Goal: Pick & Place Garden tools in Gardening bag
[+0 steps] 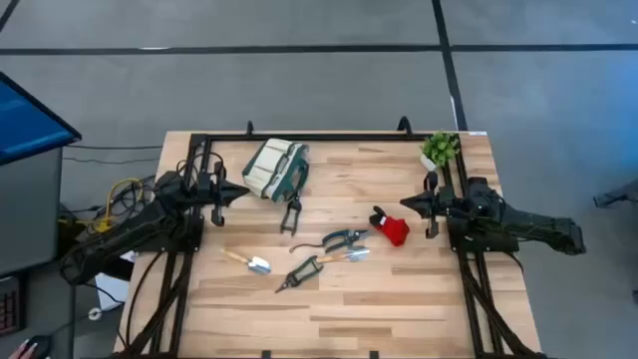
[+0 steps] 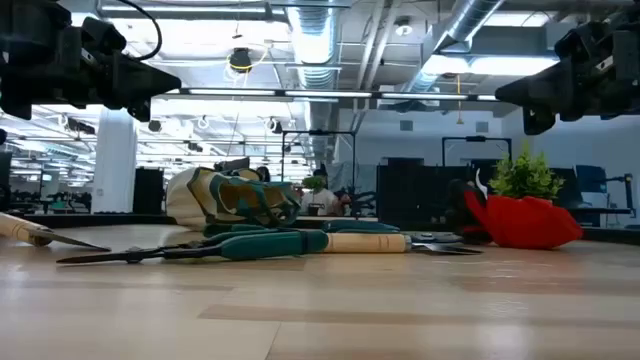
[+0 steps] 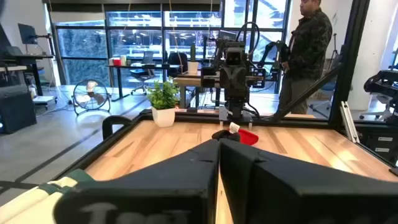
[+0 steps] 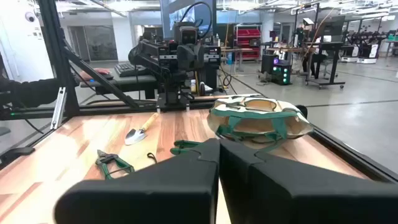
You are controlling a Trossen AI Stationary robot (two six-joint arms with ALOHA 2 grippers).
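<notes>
Both end effectors, left (image 1: 237,192) and right (image 1: 407,204), clenched, empty. Cream-and-green fabric gardening bag (image 1: 275,168) just beside left; silver wooden-handled trowel (image 1: 249,261) farther from it. Step: none picked; next needs opening, descending.

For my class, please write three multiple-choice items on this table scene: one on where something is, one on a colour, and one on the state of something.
1. Where does the potted plant stand?
A. at the table's far right corner, by the right arm
B. inside the gardening bag
C. in the middle, among the tools

2. What colour is the trim on the gardening bag?
A. bright orange
B. dark green
C. purple

3. How do the fingers of the left gripper and the right gripper stand?
A. both spread wide
B. both shut, holding nothing
C. both shut on a tool

Key:
1. A, the high view shows the plant at the far right corner, beside the right arm.
2. B, the right wrist view shows green bands on cream fabric.
3. B, each wrist view shows its fingers pressed together with nothing between, and the tools lie on the table.
</notes>
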